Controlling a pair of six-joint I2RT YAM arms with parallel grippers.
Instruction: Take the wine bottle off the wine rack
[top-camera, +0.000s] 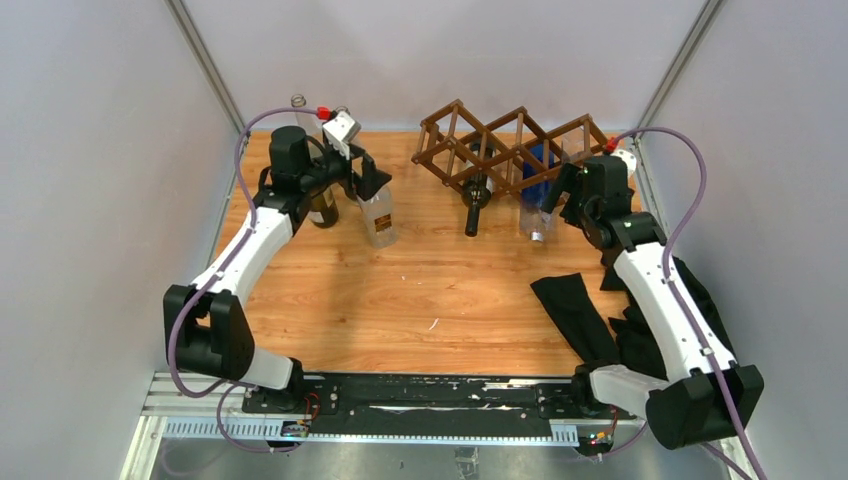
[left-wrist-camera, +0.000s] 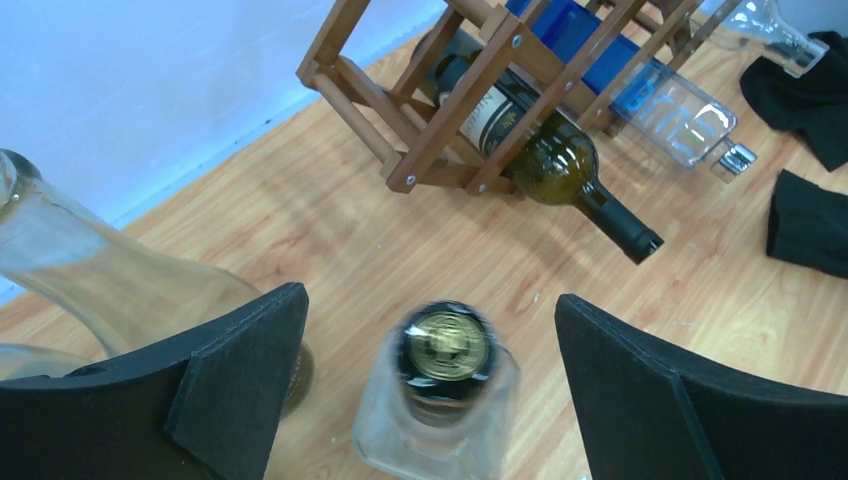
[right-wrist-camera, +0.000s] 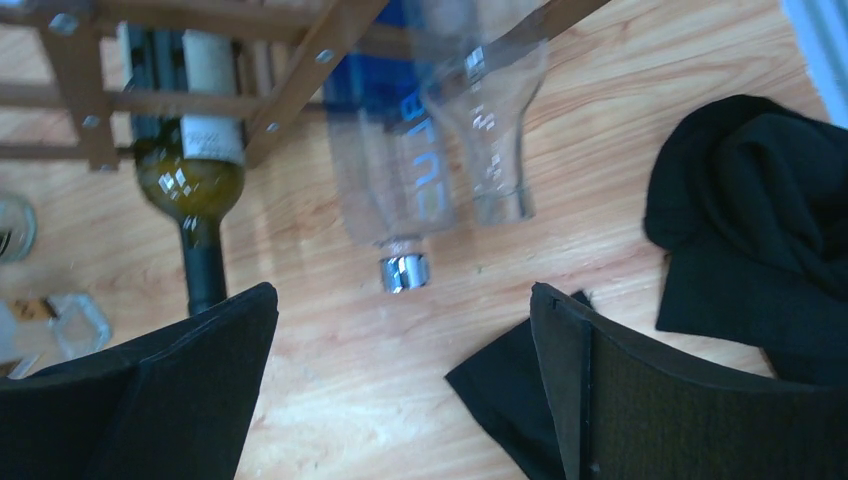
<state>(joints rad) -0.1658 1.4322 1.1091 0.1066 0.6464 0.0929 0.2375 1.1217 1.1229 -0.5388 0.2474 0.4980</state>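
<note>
top external view: a dark brown wooden lattice wine rack (top-camera: 510, 150) stands at the far side of the pale wooden bench (top-camera: 420, 300). a dark green glass wine bottle (top-camera: 477, 195) lies in one of its lower cells, neck poking out toward the arms. just right of it a clear bottle with a blue label (top-camera: 537, 205) lies in the rack too. the left tool (top-camera: 368, 180) hangs over a clear square glass bottle (top-camera: 379, 215) at the far left, well apart from the rack. the right tool (top-camera: 560, 185) sits at the rack's right end. a crumpled black cloth (top-camera: 590, 320) lies beside the right arm.

left wrist view: the left tool (left-wrist-camera: 430, 320) is spread wide, with its black pads either side of the square bottle's gold cap (left-wrist-camera: 445, 345) and touching nothing. a tall clear glass vessel (left-wrist-camera: 110, 270) stands at the left (its shape runs out of frame). beyond them the wine bottle (left-wrist-camera: 550, 160) rests in the rack (left-wrist-camera: 440, 110).

right wrist view: the right tool (right-wrist-camera: 405, 300) gapes wide and holds nothing. it is above the bare bench, near the blue-labelled bottle's silver cap (right-wrist-camera: 404, 271). the wine bottle (right-wrist-camera: 195, 190) is in the rack (right-wrist-camera: 300, 60) at upper left, the cloth (right-wrist-camera: 750, 220) at right.
</note>
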